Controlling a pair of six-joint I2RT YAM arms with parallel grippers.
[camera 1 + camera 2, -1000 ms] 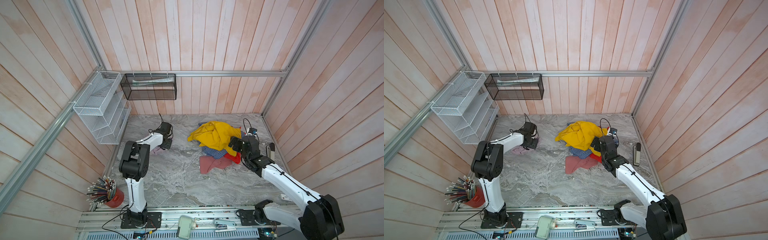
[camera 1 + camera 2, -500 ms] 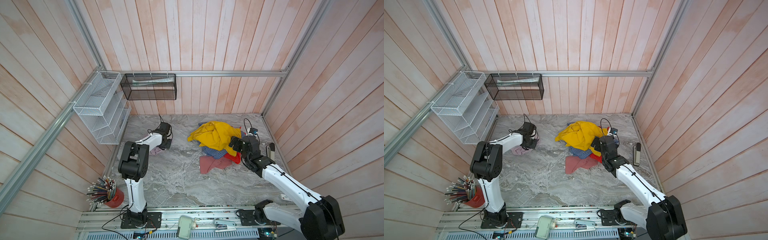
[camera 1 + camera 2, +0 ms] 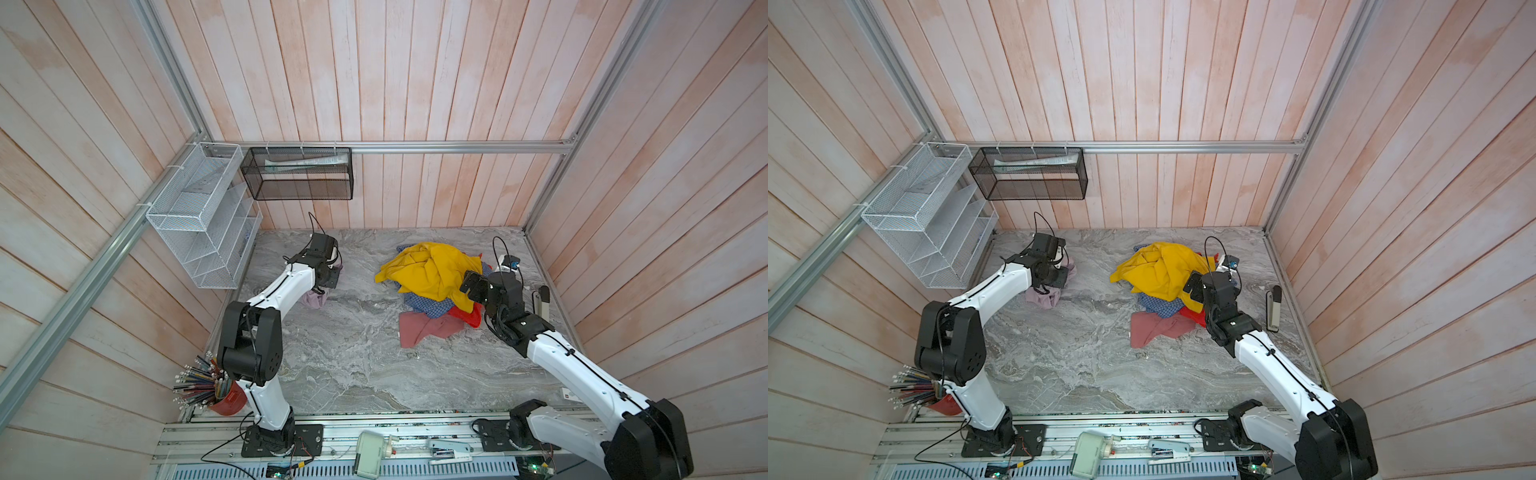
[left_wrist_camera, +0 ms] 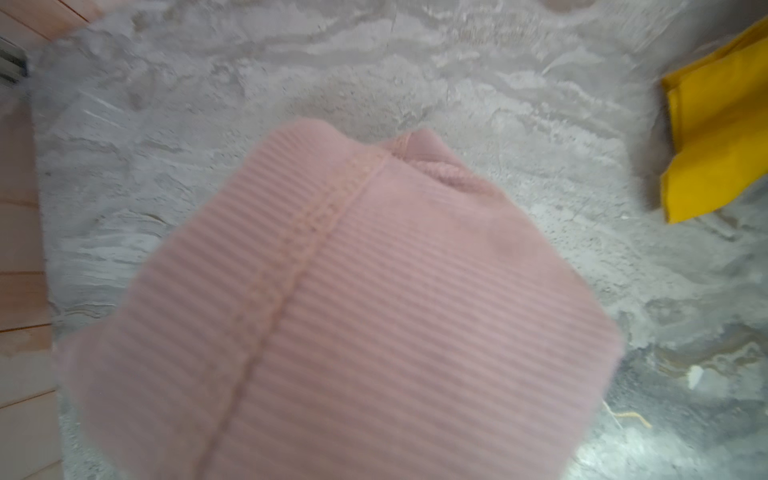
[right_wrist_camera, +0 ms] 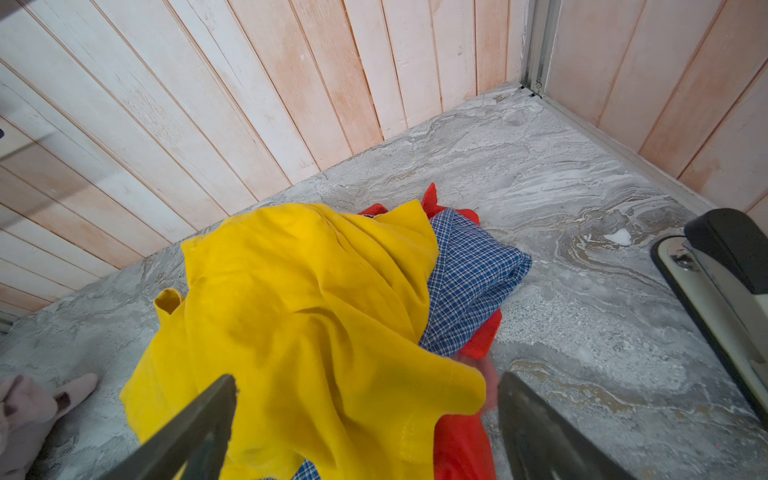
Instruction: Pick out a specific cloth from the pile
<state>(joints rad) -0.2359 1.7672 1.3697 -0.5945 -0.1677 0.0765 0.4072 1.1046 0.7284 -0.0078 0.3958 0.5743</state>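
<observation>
Right jaws spread over pile edge; cloth well apart.

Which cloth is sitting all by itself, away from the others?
The pale lilac-pink cloth, alone at the left of the table. The yellow garment, blue checked fabric, red cloth and rose-red cloth all lie bunched together.

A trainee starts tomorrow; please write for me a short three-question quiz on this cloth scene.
1. True or false: the right gripper stands open at the big mustard-yellow garment.
2. The small pale lilac-pink ribbed cloth lies: A on that garment; B at the left gripper, away from it; C between the right gripper's jaws.
3. Complete: the blue checked fabric lies ___ the yellow garment.
Key: 1 true; 2 B; 3 under.
</observation>
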